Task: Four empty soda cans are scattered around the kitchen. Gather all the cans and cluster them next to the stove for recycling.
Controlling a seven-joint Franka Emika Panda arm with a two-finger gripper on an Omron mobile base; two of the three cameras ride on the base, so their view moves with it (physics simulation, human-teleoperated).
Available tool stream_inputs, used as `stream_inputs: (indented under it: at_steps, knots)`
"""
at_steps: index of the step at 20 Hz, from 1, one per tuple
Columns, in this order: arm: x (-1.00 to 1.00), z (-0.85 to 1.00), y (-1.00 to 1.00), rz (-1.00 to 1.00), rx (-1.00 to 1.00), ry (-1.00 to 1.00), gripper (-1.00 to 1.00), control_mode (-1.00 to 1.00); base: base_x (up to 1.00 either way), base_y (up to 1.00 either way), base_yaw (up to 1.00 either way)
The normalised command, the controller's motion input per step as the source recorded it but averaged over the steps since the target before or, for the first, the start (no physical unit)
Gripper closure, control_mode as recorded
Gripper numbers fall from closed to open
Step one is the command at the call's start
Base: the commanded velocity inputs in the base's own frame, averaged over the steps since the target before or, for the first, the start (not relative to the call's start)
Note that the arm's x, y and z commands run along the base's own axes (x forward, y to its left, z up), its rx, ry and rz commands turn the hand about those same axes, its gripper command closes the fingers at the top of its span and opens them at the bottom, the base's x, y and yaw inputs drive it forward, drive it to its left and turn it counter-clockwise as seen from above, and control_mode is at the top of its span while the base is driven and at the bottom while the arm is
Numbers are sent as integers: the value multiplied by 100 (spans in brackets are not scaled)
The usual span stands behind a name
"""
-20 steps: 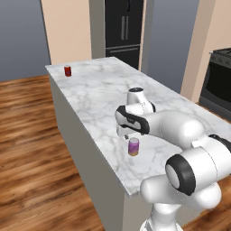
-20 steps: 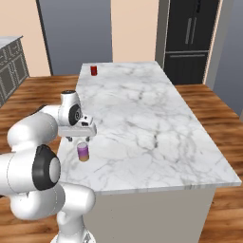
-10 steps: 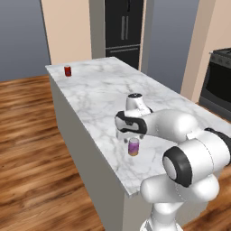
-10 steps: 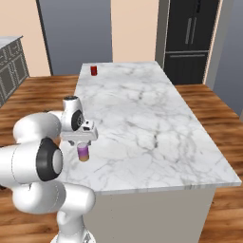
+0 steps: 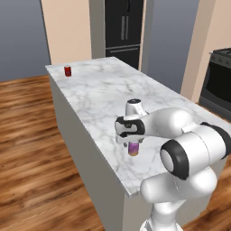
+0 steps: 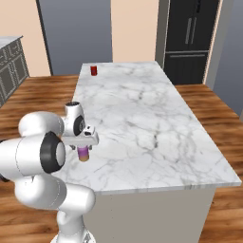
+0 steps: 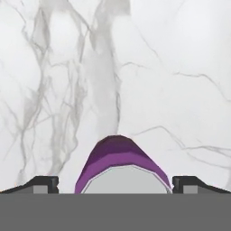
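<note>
Purple can (image 5: 133, 148) upright at near edge; red can (image 5: 67, 71) at far corner.

Arm (image 5: 180, 135): glossy white, bulbous rounded segments, dark grey-black bands at joints (round black disc caps on the big ones). White pedestal base. Claw (image 5: 133, 143): small, white body, dark tips.

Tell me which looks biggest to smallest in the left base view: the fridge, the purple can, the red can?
1. Fridge, clearly the biggest.
2. Purple can.
3. Red can, which looks clearly smaller; it sits farther from the camera, so the cans may really match.
</note>
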Motion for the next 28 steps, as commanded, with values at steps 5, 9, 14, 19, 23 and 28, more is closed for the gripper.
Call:
stream_inputs:
  at_steps: [5,9,14,19,23,28]
  knots:
    - [0,-13,-1,0,0,0,-100,-100,0,0,0]
    - [0,0,0,0,0,0,-100,-100,0,0,0]
    - [0,0,0,0,0,0,100,-100,0,0,0]
    - [0,0,0,0,0,0,100,-100,0,0,0]
    - [-22,24,0,0,1,-4,100,-100,0,0,0]
    - [-66,100,-1,5,10,-13,100,-100,0,0,0]
